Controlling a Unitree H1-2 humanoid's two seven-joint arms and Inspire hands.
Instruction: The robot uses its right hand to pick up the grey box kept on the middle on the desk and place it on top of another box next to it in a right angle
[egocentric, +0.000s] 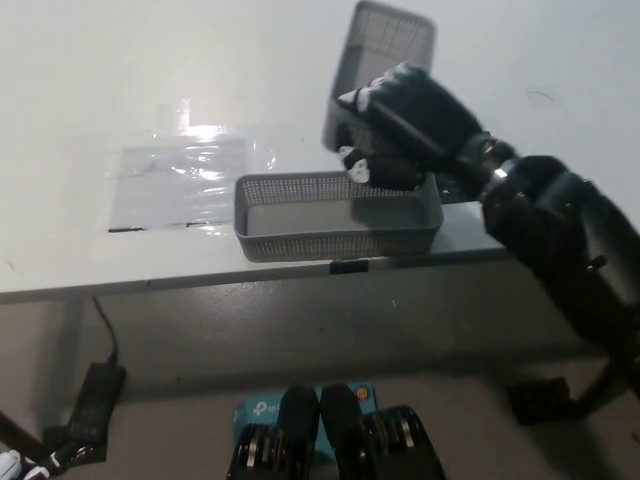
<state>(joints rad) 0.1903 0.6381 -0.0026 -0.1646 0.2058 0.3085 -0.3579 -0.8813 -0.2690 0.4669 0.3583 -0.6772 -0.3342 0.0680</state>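
Black and closed tight, my right hand has its fingers clamped on the grey box, a mesh basket I hold in the air. It tilts, its long side running up and away from me, its open face turned partly toward the camera. My palm covers its lower end, so I cannot tell how much of the rim I grip.

Directly below my hand sits the second box, another grey mesh basket, lying lengthwise along the near edge of the desk. The held box hangs above the right half of this second box, and its long axis stands roughly crosswise to it. The two are apart; whether my fingertips brush the lower rim I cannot tell.

Left of the second box a patch of clear plastic sheet lies flat on the desk, catching glare. Under the second box's front wall a small dark tab shows at the desk edge.

My left hand is barely visible, far left of and below the second box, a sliver of white at the corner; its state I cannot tell.
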